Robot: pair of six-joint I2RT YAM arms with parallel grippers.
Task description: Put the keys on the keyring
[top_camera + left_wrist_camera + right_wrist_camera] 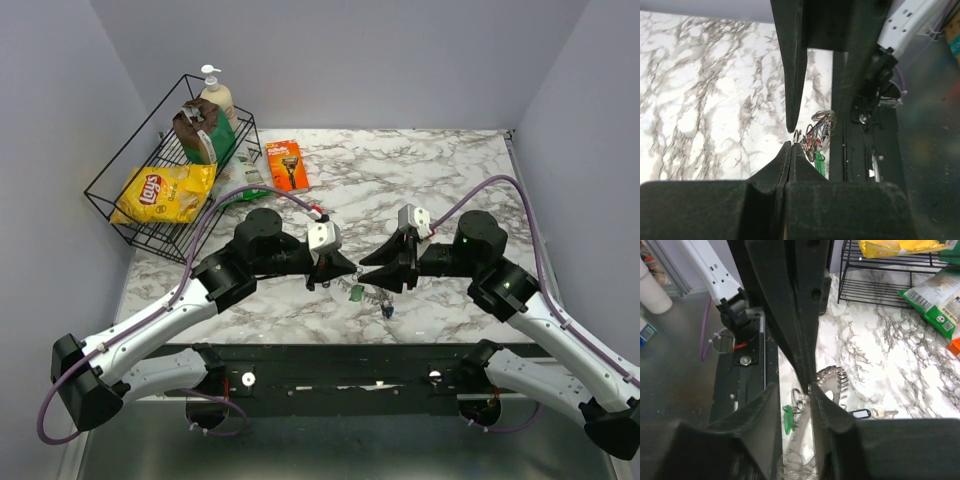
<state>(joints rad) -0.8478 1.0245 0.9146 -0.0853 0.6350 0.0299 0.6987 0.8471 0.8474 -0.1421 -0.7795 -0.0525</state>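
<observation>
Marbled table [450, 170]; coiled toothed wire keyring [832, 382].

1. The wire basket [130, 215] stands at the table's [450, 170] far left, holding a chip bag [165, 193] in front and a pump bottle [216, 97] behind.
2. The razor pack [287, 165] lies just right of the basket.
3. The keyring [834, 381] and keys [357, 293] hang above the table, between the two grippers.

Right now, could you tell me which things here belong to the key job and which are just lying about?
For the job:
grey toothed wire keyring
green-tagged key
slim silver key with dark oval loop

Lying about:
orange razor pack
black wire basket
yellow chip bag
green snack bag
pump soap bottle
</observation>
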